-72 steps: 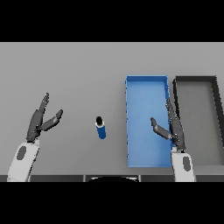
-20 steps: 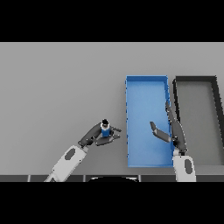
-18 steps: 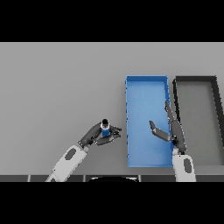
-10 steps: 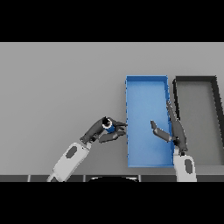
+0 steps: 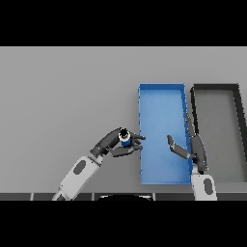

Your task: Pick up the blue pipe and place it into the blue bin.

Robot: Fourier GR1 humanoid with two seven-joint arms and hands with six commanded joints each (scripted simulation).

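We look down on a plain grey table (image 5: 67, 91) that fills nearly the whole view, evenly lit with only faint shadows. At our right a dark grey bin (image 5: 240, 130) rests on it. No walls or windows show to us, only a strip of floor at the bottom edge.

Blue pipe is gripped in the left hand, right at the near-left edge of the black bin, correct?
Not quite. The head view shows the left hand gripping the small blue pipe at the left edge of the blue rectangular bin, not the black bin, which sits farther right.
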